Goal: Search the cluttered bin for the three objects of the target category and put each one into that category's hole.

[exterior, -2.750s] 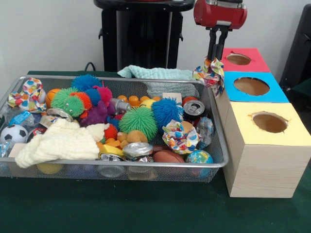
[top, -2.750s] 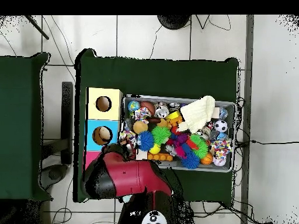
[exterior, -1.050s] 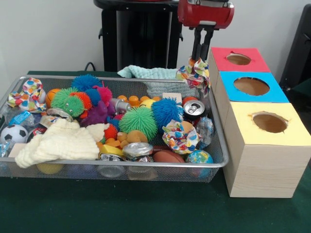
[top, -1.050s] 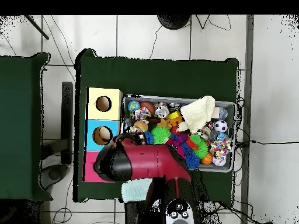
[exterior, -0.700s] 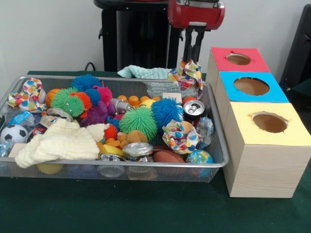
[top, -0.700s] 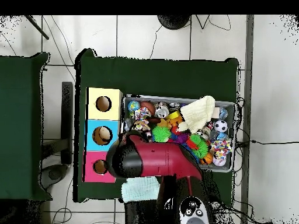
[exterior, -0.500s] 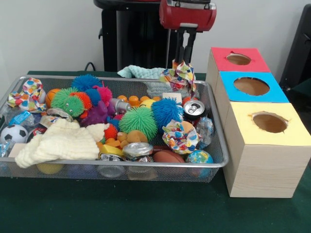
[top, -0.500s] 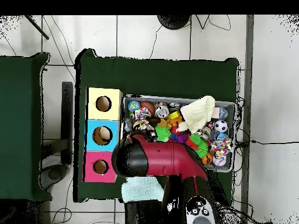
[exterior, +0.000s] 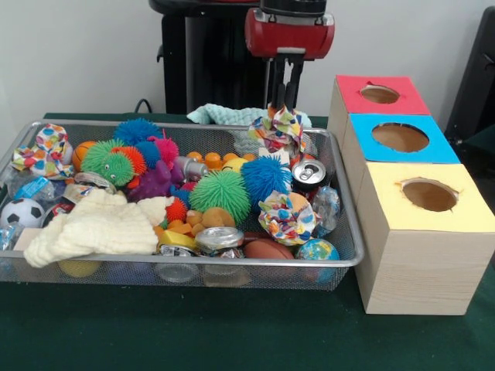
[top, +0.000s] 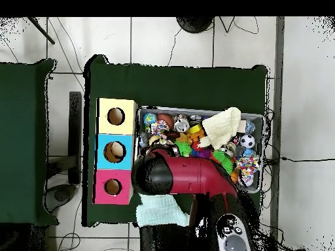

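Observation:
The silver wire-mesh bin (exterior: 193, 263) is full of toys, cans and cloths; it also shows in the overhead view (top: 262, 131). My gripper (exterior: 283, 100) hangs over the bin's far right end, shut on a multicoloured patterned cloth bow (exterior: 280, 127) that dangles just above the clutter. Two similar bows lie in the bin, one at the near right (exterior: 288, 216) and one at the far left (exterior: 45, 151). Three wooden boxes with holes stand right of the bin: red (exterior: 379, 94), blue (exterior: 401, 137), yellow (exterior: 429, 195). In the overhead view the arm (top: 176, 178) hides the gripper.
A teal cloth (exterior: 232, 114) lies on the table behind the bin. In the bin are spiky balls in green (exterior: 220, 193) and blue (exterior: 265, 176), a cream knitted cloth (exterior: 97, 224), cans (exterior: 309, 174), and a soccer ball (exterior: 22, 212). The robot pedestal (exterior: 216, 54) stands behind.
The gripper has carried the bow left, from beside the red box back over the bin's far right end, and has dropped slightly lower in the last half second.

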`<state>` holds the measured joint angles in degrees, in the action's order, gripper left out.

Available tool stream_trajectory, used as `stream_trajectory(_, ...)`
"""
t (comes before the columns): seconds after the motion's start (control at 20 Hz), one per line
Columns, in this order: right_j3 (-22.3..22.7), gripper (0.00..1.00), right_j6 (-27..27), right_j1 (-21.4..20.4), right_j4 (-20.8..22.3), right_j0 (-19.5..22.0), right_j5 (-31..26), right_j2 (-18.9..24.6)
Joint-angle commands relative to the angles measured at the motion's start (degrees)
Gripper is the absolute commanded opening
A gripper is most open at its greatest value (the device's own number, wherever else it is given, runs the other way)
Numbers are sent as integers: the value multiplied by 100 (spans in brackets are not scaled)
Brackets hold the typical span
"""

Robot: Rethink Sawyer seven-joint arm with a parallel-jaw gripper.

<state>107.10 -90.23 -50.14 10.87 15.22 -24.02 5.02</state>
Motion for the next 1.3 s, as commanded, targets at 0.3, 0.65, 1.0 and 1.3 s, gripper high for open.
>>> stream_trajectory(0.3, -473, 0, 392, 230, 424, 280, -169, 870)
stream_trajectory(0.65, -330, 0, 128, 73, 591, 219, 87, 804)
stream_trajectory(1.0, -181, 0, -107, 142, 620, 46, 14, 832)
stream_trajectory(1.3, -291, 0, 293, 165, 692, 288, 19, 1194)
